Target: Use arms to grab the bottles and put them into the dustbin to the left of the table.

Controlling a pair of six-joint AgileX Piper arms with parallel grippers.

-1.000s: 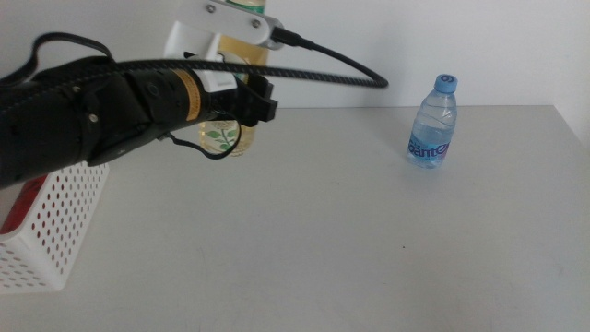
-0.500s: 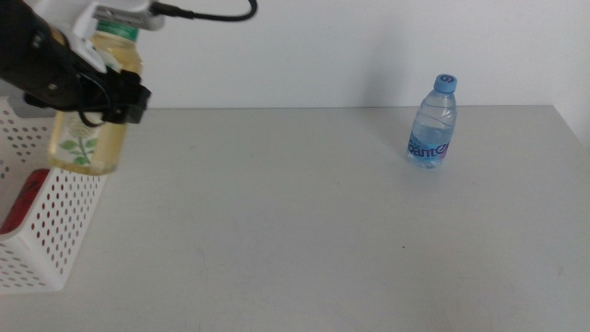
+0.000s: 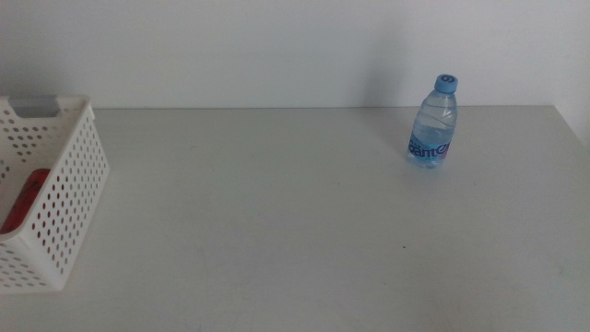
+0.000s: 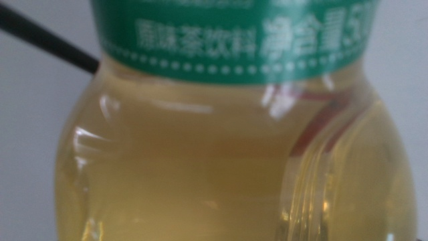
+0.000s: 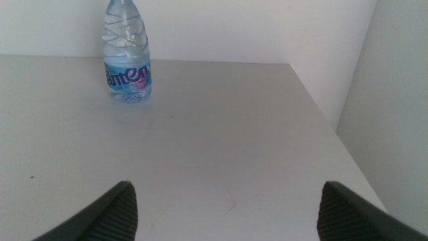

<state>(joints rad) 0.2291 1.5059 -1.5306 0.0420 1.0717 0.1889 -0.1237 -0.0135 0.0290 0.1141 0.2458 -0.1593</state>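
The light-grey table (image 3: 304, 221) carries a water bottle (image 3: 434, 123) and a white basket (image 3: 57, 194).

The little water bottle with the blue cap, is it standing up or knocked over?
Upright. The water bottle stands on its base on the table, blue cap on top.

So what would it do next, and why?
Probably the left gripper puts the yellow bottle into the dustbin. The yellow bottle fills the left wrist view, and something red lies in the dustbin.
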